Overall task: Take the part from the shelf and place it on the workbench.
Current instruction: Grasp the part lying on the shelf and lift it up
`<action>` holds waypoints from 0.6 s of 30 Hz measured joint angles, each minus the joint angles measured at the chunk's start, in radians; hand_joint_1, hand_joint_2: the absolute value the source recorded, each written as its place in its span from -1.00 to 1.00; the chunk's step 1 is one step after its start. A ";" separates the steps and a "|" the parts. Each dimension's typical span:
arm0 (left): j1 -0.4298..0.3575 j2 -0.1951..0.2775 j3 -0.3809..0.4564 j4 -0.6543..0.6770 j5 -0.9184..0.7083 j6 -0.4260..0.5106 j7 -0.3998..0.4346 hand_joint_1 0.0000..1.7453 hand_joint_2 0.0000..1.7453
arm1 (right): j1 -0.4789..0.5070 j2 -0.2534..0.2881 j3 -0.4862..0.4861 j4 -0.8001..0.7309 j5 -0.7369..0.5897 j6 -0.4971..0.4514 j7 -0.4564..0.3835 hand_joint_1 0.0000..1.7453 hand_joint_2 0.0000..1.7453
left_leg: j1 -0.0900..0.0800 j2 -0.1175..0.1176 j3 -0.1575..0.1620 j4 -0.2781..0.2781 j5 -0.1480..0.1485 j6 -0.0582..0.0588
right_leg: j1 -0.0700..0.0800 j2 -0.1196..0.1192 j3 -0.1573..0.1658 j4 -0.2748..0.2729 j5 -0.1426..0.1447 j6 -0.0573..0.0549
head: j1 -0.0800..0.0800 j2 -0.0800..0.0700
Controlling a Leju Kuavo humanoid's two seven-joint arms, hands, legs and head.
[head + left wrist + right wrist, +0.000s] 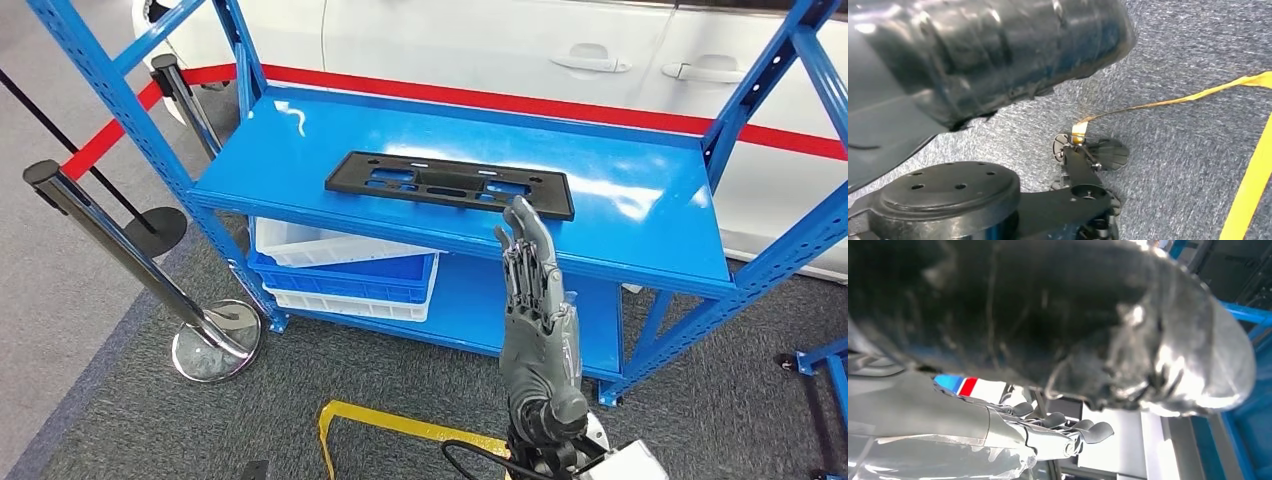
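The black plastic part, a long flat frame with cut-out slots, is lying flat on the top shelf of the blue metal rack, its long side running along the shelf and sitting nearer the front edge than the back. The robot's right hand is reaching up toward it from below, palm side turned away, fingers straight and slightly spread, holding nothing. From where I am standing the fingertips are overlapping the near right end of the part, but I cannot tell whether they are touching it or hovering just in front of it. In the right wrist view the same fingers are showing loosely extended with nothing between them.

I cannot tell how the left hand is set; the left wrist view is looking down at grey carpet crossed by yellow tape.

Under the top shelf, on the lower level, stacked white and blue plastic bins are sitting toward the left side. Behind the rack a white car is standing close, behind a red barrier belt. To the left, chrome barrier posts with round bases are standing on the carpet, a red belt running between them. Yellow tape is marking the floor in front of the rack.
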 joint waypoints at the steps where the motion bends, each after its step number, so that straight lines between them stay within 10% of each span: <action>1: 0.000 0.001 0.000 0.000 0.000 0.000 0.000 -1.00 -1.00 | -0.001 0.001 0.000 0.002 0.000 0.000 0.000 -1.00 -1.00 | -0.002 -0.001 0.001 -0.003 -0.001 0.002 | 0.000 0.000 -0.001 -0.001 0.000 0.004 | 0.000 0.000; 5: 0.003 0.002 0.000 0.000 0.000 -0.001 0.000 -1.00 -1.00 | -0.006 0.005 0.003 0.012 0.000 0.000 0.001 -1.00 -1.00 | 0.005 0.000 0.011 -0.025 0.010 0.019 | 0.001 -0.001 -0.010 0.021 -0.020 0.020 | 0.002 0.000; 10: 0.002 0.006 0.000 0.000 0.001 -0.001 0.000 -1.00 -1.00 | -0.008 0.006 0.009 0.028 0.001 -0.003 0.001 -1.00 -1.00 | 0.005 0.002 0.017 -0.027 0.007 0.029 | -0.005 -0.001 -0.122 0.248 -0.109 0.033 | 0.006 0.000; 14: 0.002 0.006 0.000 0.000 0.003 -0.002 -0.001 -1.00 -1.00 | -0.011 0.006 0.011 0.036 0.001 -0.003 0.006 -1.00 -1.00 | 0.007 -0.001 0.015 -0.003 -0.009 0.019 | -0.013 -0.002 -0.043 0.070 -0.005 0.036 | 0.007 0.000; 18: 0.002 0.007 0.000 0.000 0.003 -0.002 0.001 -1.00 -1.00 | -0.015 0.009 0.015 0.039 0.001 0.000 0.014 -1.00 -1.00 | 0.006 0.000 0.007 0.008 -0.015 0.001 | -0.006 0.002 -0.023 0.022 0.000 0.015 | 0.007 0.000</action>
